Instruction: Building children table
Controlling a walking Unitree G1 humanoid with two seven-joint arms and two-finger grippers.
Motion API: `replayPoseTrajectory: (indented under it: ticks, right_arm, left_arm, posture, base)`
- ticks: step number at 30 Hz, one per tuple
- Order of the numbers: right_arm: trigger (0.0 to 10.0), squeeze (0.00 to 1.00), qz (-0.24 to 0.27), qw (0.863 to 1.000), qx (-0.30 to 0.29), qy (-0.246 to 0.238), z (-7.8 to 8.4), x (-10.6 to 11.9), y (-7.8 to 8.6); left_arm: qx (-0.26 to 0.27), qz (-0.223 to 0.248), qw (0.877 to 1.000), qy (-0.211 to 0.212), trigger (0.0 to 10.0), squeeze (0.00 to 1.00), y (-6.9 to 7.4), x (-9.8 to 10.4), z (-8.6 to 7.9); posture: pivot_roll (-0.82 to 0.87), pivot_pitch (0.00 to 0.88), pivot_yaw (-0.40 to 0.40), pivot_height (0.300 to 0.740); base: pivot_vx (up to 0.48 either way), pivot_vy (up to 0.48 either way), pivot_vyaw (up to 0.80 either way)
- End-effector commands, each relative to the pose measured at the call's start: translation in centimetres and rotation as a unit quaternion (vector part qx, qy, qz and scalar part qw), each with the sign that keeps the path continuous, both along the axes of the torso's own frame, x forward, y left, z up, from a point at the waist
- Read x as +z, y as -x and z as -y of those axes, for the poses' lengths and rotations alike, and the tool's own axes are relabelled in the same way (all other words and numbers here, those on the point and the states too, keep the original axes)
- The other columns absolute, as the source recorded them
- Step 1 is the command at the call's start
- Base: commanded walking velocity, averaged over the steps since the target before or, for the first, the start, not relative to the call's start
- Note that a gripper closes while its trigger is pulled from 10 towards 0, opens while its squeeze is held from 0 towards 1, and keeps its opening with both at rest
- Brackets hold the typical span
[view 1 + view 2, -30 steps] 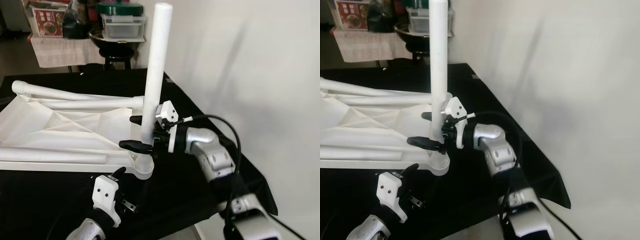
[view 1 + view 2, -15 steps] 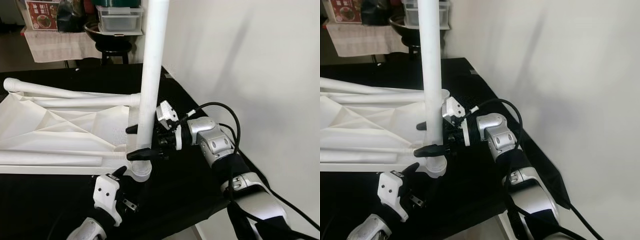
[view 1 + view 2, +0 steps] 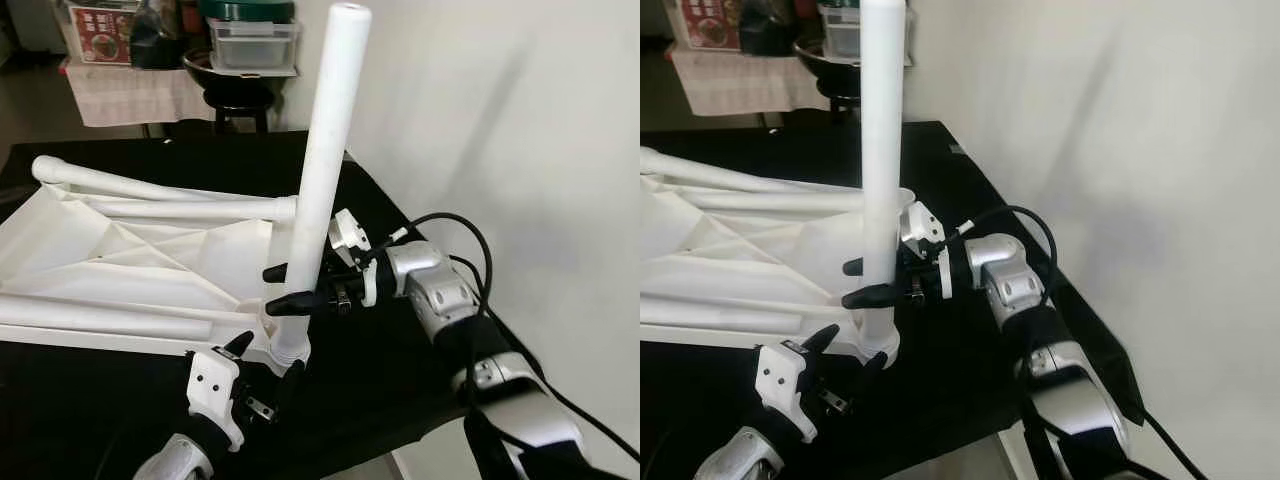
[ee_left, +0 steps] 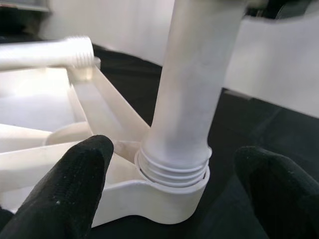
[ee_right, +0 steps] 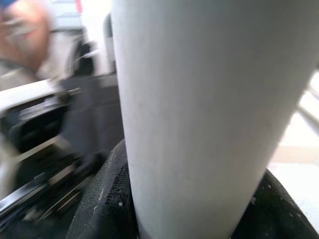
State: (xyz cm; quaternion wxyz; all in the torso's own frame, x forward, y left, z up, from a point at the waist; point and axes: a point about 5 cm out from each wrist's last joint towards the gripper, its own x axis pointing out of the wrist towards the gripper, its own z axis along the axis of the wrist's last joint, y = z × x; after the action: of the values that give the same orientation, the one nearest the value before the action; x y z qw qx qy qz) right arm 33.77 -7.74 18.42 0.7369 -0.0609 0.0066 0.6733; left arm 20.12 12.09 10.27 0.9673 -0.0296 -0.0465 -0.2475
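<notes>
An upturned white children's table top (image 3: 130, 262) lies on a black-covered table (image 3: 400, 380). A white leg (image 3: 325, 170) stands nearly upright in the near corner socket (image 4: 164, 199), its thread showing at the socket rim. My right gripper (image 3: 283, 289) is shut on the leg's lower part, with its pads (image 5: 107, 199) pressed to both sides of the leg (image 5: 199, 114). Just in front of the socket, my left gripper (image 3: 265, 360) stands open, one finger (image 4: 75, 174) on each side of the socket, apart from it.
Two more white legs (image 3: 160, 190) lie across the far side of the table top, and another (image 3: 110, 322) lies along its near side. A stool with a black bowl and a plastic box (image 3: 240, 70) stands behind. A white wall (image 3: 520, 150) runs close along the right.
The head view has shifted a little. My right gripper stays shut on the leg, which now leans slightly more to the right at its top. The left gripper has barely moved.
</notes>
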Motion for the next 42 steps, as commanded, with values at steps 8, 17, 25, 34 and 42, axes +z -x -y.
replayPoseTrajectory:
  ticks: [8, 17, 25, 34, 42]
  right_arm:
    - [0.0, 0.00, -0.085, 0.866, -0.485, 0.084, 3.7, -7.1, 1.7]
    - [0.0, 0.00, -0.070, 0.865, -0.493, 0.071, 3.3, -5.7, 0.5]
    - [10.0, 1.00, -0.040, 0.889, -0.451, 0.065, 3.3, -3.2, -1.2]
    - [10.0, 0.00, -0.003, 0.917, -0.390, 0.083, 4.3, -0.6, -3.7]
    - [10.0, 0.00, -0.036, 0.965, -0.231, 0.118, 2.6, -2.8, -2.6]
  left_arm:
    - [0.000, 0.000, 1.000, -0.007, 10.0, 0.00, 0.4, 0.0, -0.1]
    - [0.016, 0.003, 0.999, -0.027, 10.0, 0.00, 1.1, 0.2, -0.2]
    - [0.009, -0.005, 0.999, -0.044, 10.0, 0.00, 4.8, 1.2, 1.4]
    - [0.034, -0.002, 0.998, -0.054, 10.0, 0.00, 5.0, 1.6, 1.3]
    - [0.030, -0.010, 0.998, -0.045, 10.0, 0.00, 5.1, 1.5, 1.5]
  posture:
    - [-0.04, 0.000, -0.129, 0.740]
    - [-0.05, 0.000, -0.122, 0.740]
    - [-0.05, 0.000, -0.110, 0.740]
    - [-0.03, 0.000, -0.126, 0.740]
    - [-0.02, 0.000, -0.125, 0.740]
  base:
    - [0.000, 0.000, 0.00]
    - [0.000, 0.000, 0.00]
    - [0.000, 0.000, 0.00]
    - [0.000, 0.000, 0.00]
    - [0.000, 0.000, 0.00]
